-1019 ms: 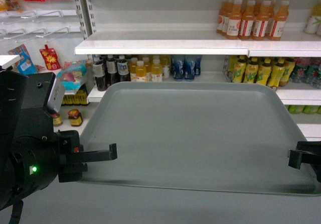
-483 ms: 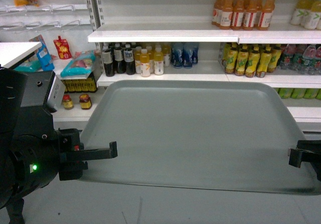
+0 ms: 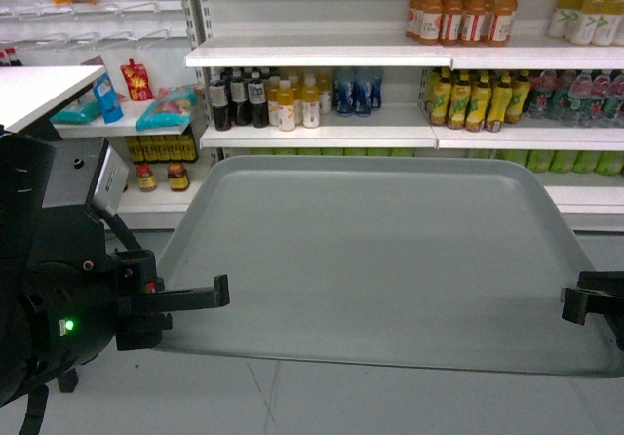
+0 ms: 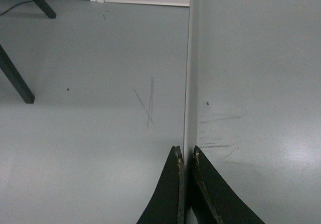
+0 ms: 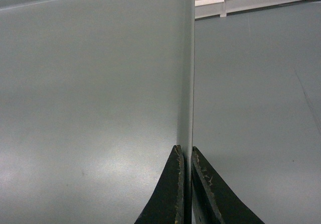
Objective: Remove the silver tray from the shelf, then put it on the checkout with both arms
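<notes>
The silver tray hangs level in the air in front of me, off the shelf, which stands further back. My left gripper is shut on the tray's left rim, and the left wrist view shows both fingers of this gripper clamped on the rim of the tray. My right gripper is shut on the right rim, its gripper tips pinching the edge of the tray. A corner of the white checkout shows at the upper left.
Drink bottles fill the shelf boards behind the tray. Snack packets and jars lie on the lower left shelves. Grey floor lies under the tray. Black legs stand on the floor to the left.
The shelves have dropped back and shrunk in the head view, and bare floor now shows under the tray. The tray and both grippers keep the same hold.
</notes>
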Tool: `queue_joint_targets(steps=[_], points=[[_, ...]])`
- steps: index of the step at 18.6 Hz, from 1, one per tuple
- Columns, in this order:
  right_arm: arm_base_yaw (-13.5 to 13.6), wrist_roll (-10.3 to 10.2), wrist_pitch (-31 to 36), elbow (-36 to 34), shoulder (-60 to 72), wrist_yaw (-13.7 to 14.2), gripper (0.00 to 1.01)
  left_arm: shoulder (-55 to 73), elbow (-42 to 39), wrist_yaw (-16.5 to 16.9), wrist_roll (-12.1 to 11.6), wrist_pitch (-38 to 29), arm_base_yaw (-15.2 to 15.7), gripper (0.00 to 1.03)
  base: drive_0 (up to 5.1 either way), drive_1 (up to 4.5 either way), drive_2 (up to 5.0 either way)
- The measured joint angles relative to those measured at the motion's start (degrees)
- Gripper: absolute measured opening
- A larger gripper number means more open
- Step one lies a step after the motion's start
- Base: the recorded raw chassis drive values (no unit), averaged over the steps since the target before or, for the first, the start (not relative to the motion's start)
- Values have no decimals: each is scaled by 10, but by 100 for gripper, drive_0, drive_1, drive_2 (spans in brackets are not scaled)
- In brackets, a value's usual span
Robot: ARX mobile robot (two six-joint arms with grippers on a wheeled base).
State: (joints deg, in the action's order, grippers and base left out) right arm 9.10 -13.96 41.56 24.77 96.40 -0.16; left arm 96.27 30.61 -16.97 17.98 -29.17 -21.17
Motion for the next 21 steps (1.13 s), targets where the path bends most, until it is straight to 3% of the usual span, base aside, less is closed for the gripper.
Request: queue_joint_targets(steps=[3,6,21], points=[[0,0,0,0,0,0,3,0,0,0,0,0,0,3,3,-430,436],[0,0,0,-2,-1,0,3,-2,-1,0,0,0,0,3,0,0,0],[0,0,1,-2,0,0,3,-1,-1,-1,0,-1,-1,3,-493,253,253]])
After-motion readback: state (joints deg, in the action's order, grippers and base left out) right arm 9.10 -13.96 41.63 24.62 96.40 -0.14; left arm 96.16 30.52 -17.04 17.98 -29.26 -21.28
